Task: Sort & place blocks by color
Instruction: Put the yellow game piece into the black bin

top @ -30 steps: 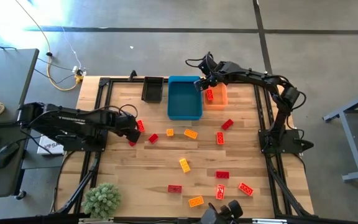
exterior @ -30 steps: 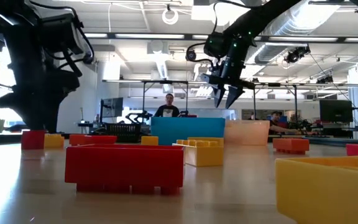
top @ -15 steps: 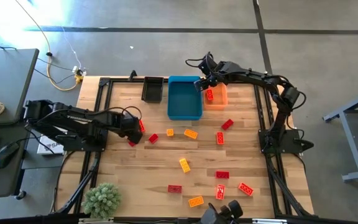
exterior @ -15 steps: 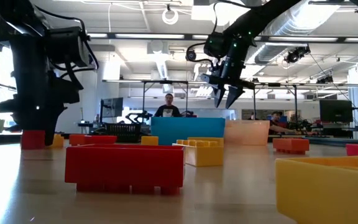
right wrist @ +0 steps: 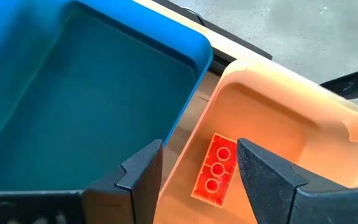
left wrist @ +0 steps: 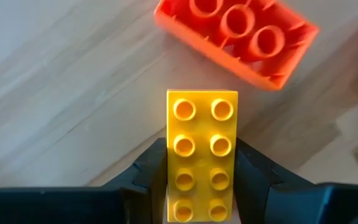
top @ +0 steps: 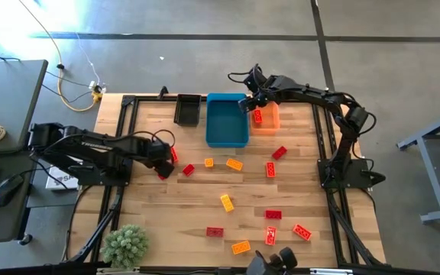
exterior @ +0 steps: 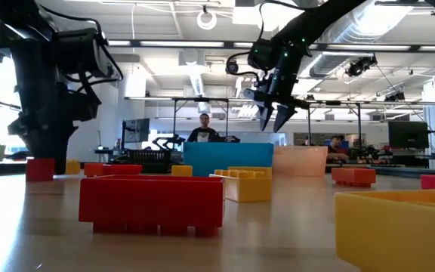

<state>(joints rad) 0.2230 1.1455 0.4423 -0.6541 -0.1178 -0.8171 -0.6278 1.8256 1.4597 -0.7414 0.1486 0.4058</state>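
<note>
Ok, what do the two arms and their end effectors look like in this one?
Both arms are black, jointed tubular links with dark cables looped along them. The left arm carries white lettering on its long link; the right arm shows small green lights near the wrist in the low view. Each end effector, left and right, has two matte black, angular, tapering fingers.
</note>
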